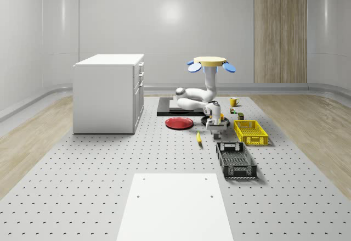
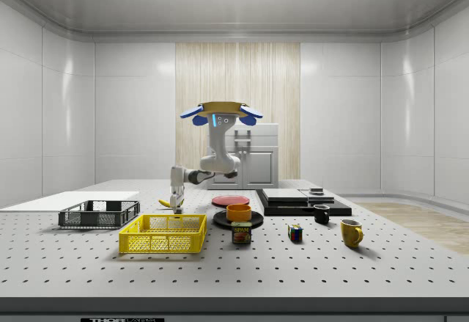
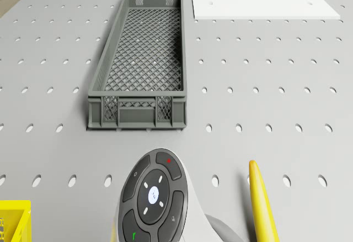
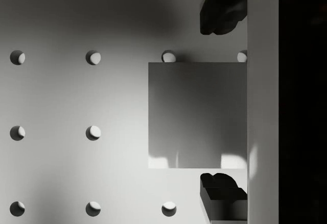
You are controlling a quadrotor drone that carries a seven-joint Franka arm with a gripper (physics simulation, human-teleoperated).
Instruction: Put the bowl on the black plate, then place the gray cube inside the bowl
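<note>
In the wrist view the gray cube (image 4: 197,115) lies on the perforated table between my two dark fingertips (image 4: 222,12), one on each side and a small gap from it. My gripper (image 4: 222,104) is open around the cube and hangs low over the table (image 2: 176,199), between the banana and the yellow crate (image 1: 218,133). In the side view the orange bowl (image 2: 238,212) sits on the black plate (image 2: 238,223), to the gripper's right. The drone (image 1: 211,62) hovers above the table over the plates, its arm bent down to the gripper.
A yellow crate (image 1: 250,132) and a banana flank the gripper, with a gray crate in front of it. A red plate (image 1: 179,123), black slab (image 1: 175,106), white cabinet (image 1: 109,93) and yellow mug (image 1: 233,101) stand behind. Can (image 2: 241,232), colored cube (image 2: 294,233).
</note>
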